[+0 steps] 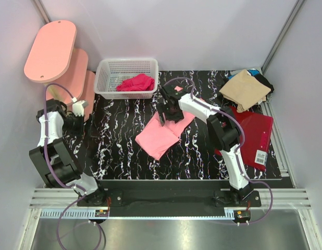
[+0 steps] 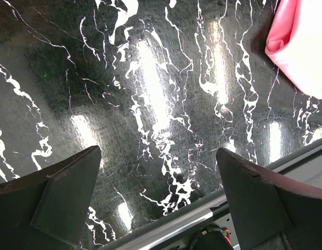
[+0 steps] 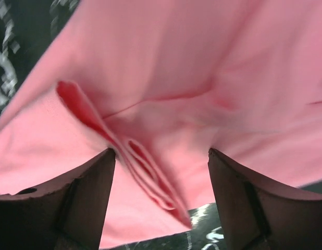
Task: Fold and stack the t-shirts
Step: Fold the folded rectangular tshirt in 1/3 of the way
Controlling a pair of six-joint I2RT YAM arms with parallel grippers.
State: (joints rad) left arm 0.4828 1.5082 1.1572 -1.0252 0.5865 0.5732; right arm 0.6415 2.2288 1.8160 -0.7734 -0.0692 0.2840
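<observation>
The light salmon-pink t-shirt (image 1: 160, 136) lies folded in the middle of the black marbled table. My right gripper (image 1: 169, 112) hangs over the shirt's far end. In the right wrist view its jaws (image 3: 161, 153) stand wide apart with the pink cloth (image 3: 166, 67) and a layered fold edge between them, not pinched. My left gripper (image 1: 77, 117) is open and empty at the table's left; its wrist view (image 2: 158, 151) shows bare table and a corner of the pink shirt (image 2: 301, 47). A tan shirt (image 1: 245, 89) lies on a black one (image 1: 265, 80) at back right. A flat dark red board (image 1: 255, 133) with a white label (image 1: 261, 158) lies in front of them.
A white mesh basket (image 1: 103, 83) at the back holds a crumpled magenta-red cloth (image 1: 136, 82). A pink stepped stand (image 1: 51, 49) rises at the back left. A metal rail (image 2: 202, 208) runs along the table's near edge.
</observation>
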